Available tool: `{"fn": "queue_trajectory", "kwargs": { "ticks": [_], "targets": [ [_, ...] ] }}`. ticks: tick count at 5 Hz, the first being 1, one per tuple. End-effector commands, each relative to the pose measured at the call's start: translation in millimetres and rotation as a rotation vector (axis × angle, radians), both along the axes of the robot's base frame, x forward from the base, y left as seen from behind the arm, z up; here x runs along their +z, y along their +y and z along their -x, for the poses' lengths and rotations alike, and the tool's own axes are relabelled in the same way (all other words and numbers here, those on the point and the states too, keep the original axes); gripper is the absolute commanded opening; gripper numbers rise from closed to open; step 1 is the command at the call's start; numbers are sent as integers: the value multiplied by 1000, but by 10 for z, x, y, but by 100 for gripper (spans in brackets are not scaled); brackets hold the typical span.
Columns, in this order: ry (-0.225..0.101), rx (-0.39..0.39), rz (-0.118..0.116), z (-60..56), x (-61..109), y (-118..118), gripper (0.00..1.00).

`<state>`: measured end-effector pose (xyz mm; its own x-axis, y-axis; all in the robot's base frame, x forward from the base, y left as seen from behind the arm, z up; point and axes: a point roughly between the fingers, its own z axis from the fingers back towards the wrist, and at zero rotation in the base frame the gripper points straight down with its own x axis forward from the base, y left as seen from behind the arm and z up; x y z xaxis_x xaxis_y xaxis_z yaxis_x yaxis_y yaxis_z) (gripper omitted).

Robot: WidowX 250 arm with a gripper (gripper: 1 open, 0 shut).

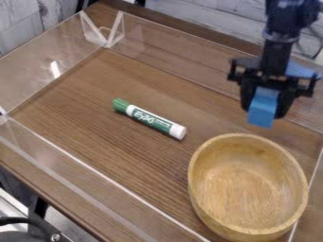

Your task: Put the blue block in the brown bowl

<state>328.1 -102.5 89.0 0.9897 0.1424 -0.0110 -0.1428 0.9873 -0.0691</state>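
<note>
You have the one blue block (263, 110) between your closed fingers (263, 92), held above the tabletop (94, 143), probably so it can clear the rim of the single brown bowl (247, 187), which sits just in front of and below the fingers. The one green-and-white Expo marker (149, 118) lies well off to one side of them, untouched.

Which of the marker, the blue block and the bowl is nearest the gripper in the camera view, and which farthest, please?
1. Blue block: held at the gripper's tips.
2. Bowl: just below it.
3. Marker: off toward the image's left.
</note>
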Motion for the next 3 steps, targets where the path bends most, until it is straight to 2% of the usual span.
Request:
{"fn": "queue_trajectory", "kwargs": {
  "ticks": [1, 2, 3],
  "targets": [
    [-74, -64, 14, 148, 402, -63, 0],
    [-78, -109, 15, 354, 496, -116, 0],
    [-75, -147, 19, 575, 506, -181, 0]
  ]
}}
